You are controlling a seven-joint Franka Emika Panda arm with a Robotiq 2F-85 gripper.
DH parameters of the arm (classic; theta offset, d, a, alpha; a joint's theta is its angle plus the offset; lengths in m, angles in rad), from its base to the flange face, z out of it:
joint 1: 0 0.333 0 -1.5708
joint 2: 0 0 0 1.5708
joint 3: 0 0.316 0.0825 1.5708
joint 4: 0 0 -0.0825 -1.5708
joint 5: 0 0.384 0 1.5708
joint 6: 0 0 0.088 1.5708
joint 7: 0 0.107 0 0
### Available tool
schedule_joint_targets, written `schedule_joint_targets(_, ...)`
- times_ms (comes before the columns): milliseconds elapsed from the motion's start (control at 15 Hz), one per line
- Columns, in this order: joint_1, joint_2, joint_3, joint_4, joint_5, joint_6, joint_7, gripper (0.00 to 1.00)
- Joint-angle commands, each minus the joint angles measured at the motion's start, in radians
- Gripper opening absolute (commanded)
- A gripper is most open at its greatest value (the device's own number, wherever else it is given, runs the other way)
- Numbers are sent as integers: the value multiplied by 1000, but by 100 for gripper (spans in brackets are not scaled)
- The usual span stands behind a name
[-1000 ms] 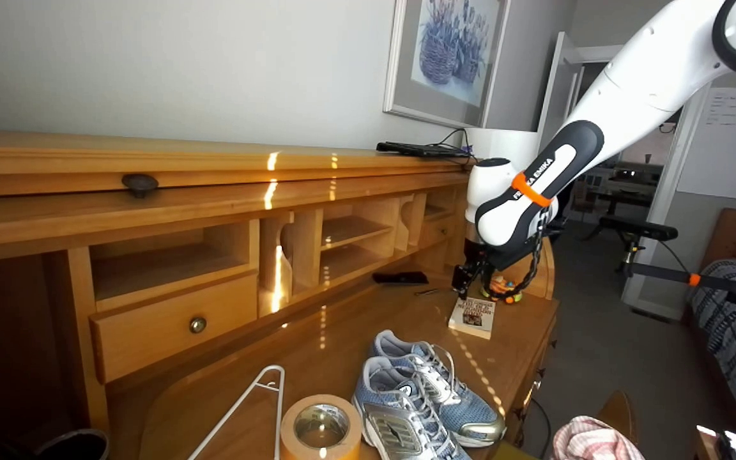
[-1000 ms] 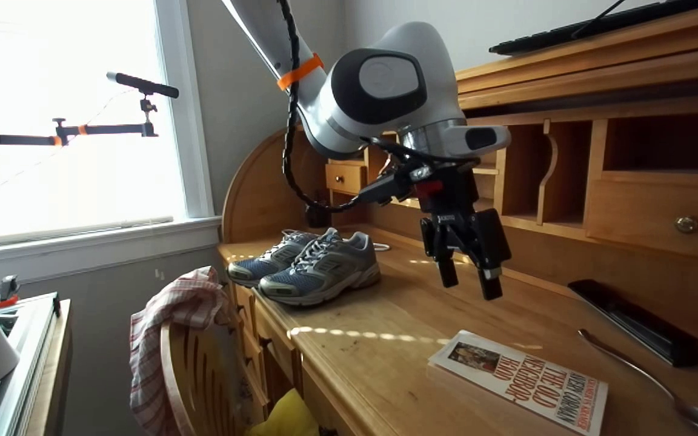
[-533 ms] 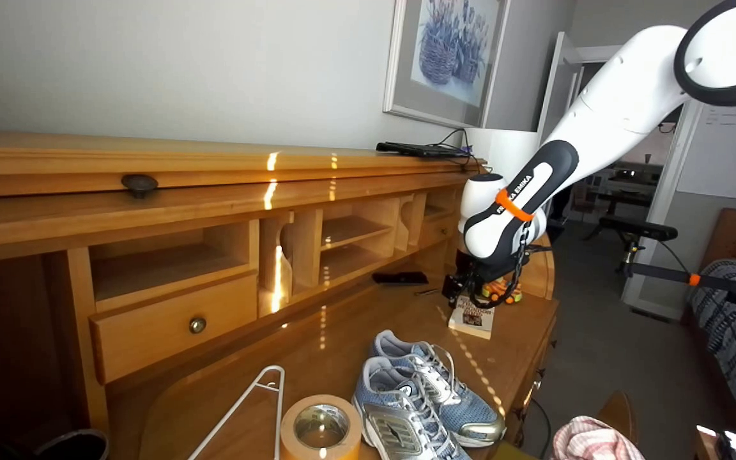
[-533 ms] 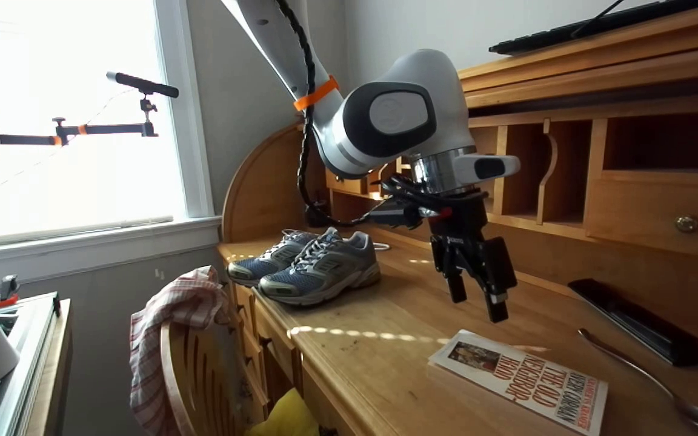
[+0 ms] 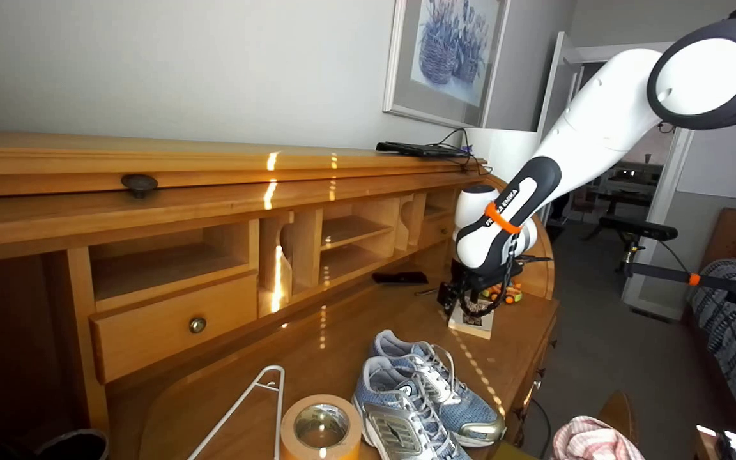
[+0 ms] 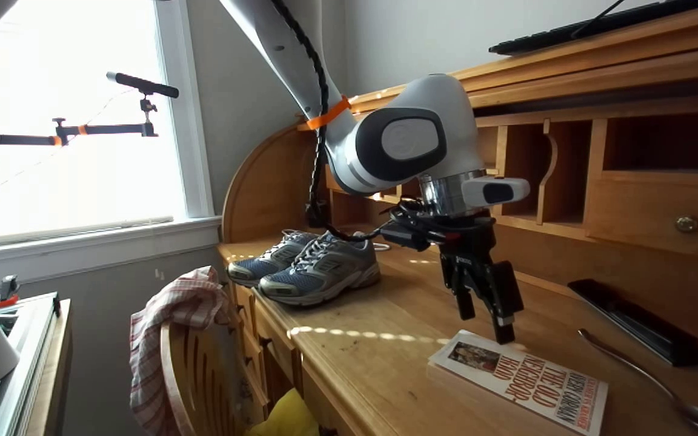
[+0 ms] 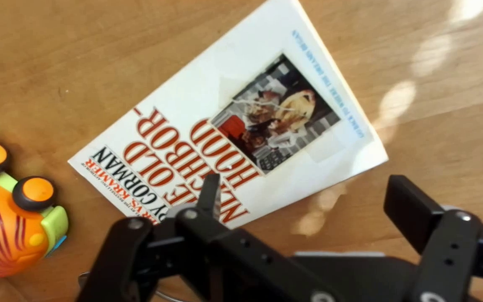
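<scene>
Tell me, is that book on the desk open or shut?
Shut. The book lies flat on the desk, title and photo facing up, with no pages spread out.

Arm point(image 5: 604, 128) is white; dark joint panel point(image 6: 368, 138) with pale oval centre point(image 6: 409, 138); black EMIKA lettering point(image 5: 508, 200) shows. Orange strap point(image 5: 502, 219); black ribbed cable point(image 6: 322, 136). Wrist collar point(image 6: 443, 194) is silvery metal. Gripper point(image 7: 304, 180) is black, angular, two-fingered, with round metallic screws point(image 7: 190, 214).
</scene>
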Motion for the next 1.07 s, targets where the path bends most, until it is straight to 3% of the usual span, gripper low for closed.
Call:
schedule_joint_targets(0,-4,53,1,44,45,22,18,100)
schedule_joint_targets(667,9,128,-25,103,92,-8,97,100)
schedule_joint_targets(800,11,138,-31,113,96,-15,113,73)
schedule_joint_targets(1000,15,139,-42,121,95,-24,133,50)
